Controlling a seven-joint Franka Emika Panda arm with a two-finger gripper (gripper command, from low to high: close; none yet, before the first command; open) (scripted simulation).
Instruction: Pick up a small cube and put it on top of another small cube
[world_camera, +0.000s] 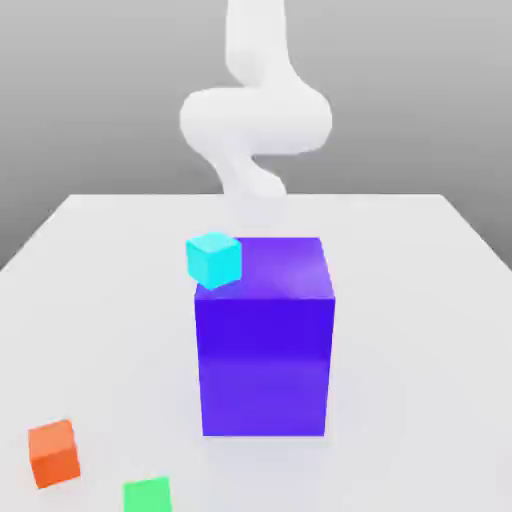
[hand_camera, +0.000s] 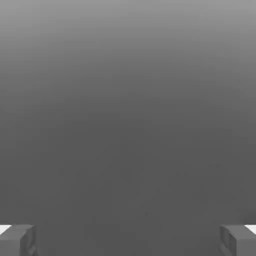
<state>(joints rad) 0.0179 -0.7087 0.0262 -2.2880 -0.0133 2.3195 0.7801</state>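
Note:
A small cyan cube (world_camera: 214, 259) shows at the upper corner of a tall purple block (world_camera: 265, 350), on the exterior view's left; I cannot tell whether it rests on the block or sits behind it. A small orange cube (world_camera: 54, 453) lies on the table near the front on the exterior view's left. A small green cube (world_camera: 148, 495) lies beside it at the front edge. In the hand view my gripper (hand_camera: 128, 241) is open. Its two grey fingertips (hand_camera: 19, 240) stand far apart with nothing between them, against plain grey.
The white arm (world_camera: 255, 120) rises behind the purple block at the far side of the pale table (world_camera: 420, 330). The purple block stands in the middle of the table, much taller than the small cubes.

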